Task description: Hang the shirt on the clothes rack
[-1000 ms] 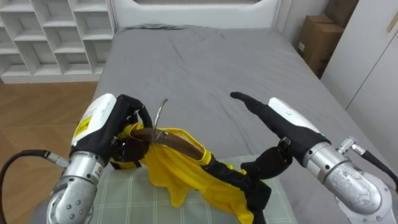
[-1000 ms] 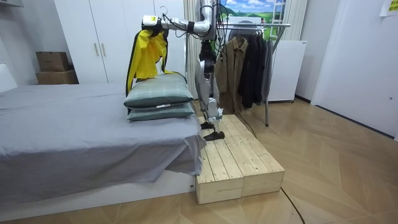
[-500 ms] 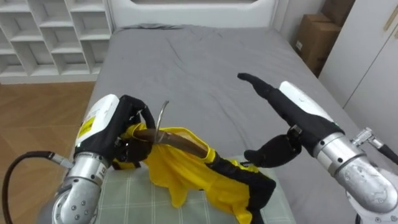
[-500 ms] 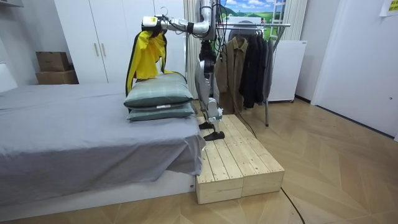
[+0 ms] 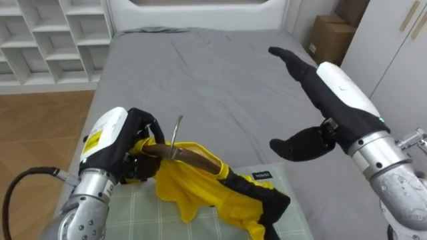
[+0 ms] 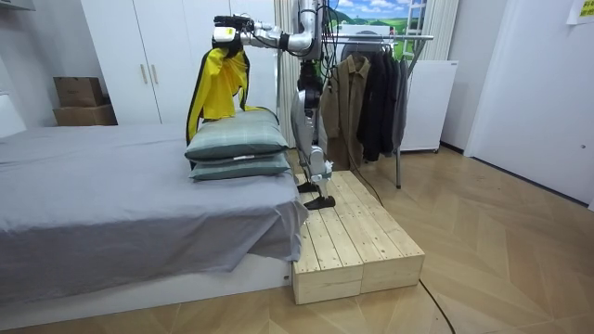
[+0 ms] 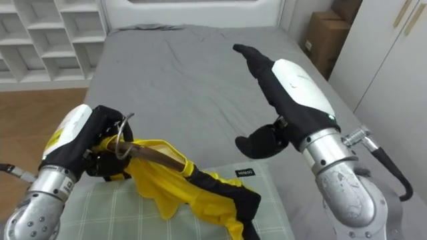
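Left hand (image 5: 123, 143) is curled tight round one arm of the hanger (image 5: 193, 156), with the hook (image 5: 176, 128) upright just beside the fingers. Yellow garment (image 5: 200, 190) drapes from the hanger, its dark part hanging over the pillow (image 5: 133, 217). Right hand (image 5: 327, 100) is raised above the bed (image 5: 200, 73), fingers straight, thumb apart, holding nothing. Rack (image 6: 390, 37) stands behind the robot, so a turn is probably required. Risk: the garment sits bunched and loose, and a fast swing could slide it off. The off-centre grip could also let the hanger rotate.
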{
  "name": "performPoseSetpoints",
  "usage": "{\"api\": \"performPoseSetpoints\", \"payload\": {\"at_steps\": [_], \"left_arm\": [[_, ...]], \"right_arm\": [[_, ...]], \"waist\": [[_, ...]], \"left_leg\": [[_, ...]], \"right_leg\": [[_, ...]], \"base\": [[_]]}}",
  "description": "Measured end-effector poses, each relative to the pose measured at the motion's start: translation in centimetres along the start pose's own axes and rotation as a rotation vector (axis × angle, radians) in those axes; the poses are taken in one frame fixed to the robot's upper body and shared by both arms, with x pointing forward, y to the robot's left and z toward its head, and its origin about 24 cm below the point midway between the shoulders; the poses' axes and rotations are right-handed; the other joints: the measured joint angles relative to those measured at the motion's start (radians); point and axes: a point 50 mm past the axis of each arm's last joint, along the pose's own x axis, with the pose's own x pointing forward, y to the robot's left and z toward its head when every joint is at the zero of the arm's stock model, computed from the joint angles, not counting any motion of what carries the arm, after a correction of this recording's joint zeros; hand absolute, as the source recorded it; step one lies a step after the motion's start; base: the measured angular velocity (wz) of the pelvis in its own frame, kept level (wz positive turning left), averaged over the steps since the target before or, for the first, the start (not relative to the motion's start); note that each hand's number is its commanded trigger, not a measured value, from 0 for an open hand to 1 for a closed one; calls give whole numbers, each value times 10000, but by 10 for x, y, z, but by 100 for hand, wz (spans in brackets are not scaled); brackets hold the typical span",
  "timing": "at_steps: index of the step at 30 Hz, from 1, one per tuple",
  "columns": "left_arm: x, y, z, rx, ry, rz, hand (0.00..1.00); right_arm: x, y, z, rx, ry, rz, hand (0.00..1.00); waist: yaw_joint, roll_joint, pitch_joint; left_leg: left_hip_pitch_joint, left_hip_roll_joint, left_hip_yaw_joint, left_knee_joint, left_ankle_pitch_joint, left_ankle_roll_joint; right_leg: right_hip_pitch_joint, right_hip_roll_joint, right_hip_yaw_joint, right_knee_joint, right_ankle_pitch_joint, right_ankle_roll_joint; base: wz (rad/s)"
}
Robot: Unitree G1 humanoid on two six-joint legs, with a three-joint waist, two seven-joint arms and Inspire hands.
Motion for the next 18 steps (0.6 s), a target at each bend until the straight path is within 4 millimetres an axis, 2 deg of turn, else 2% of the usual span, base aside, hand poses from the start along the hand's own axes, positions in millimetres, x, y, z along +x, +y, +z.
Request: {"api": "performPoseSetpoints", "payload": {"at_steps": [8, 18], "left_arm": [[0, 6, -5, 283, 205, 291, 100], [0, 11, -9, 160, 409, 574, 100]], "right_arm": [[0, -3, 0, 98, -109, -86, 0], [0, 6, 4, 1603, -631, 875, 0]], "waist": [[-17, 9, -6], [19, 39, -7]], "left_leg": [[12, 3, 33, 12, 0, -1], [148, 2, 40, 19, 0, 0]], "right_leg": [[0, 16, 63, -1, 6, -7], [82, 47, 222, 4, 9, -9]], "base": [[0], [-4]]}}
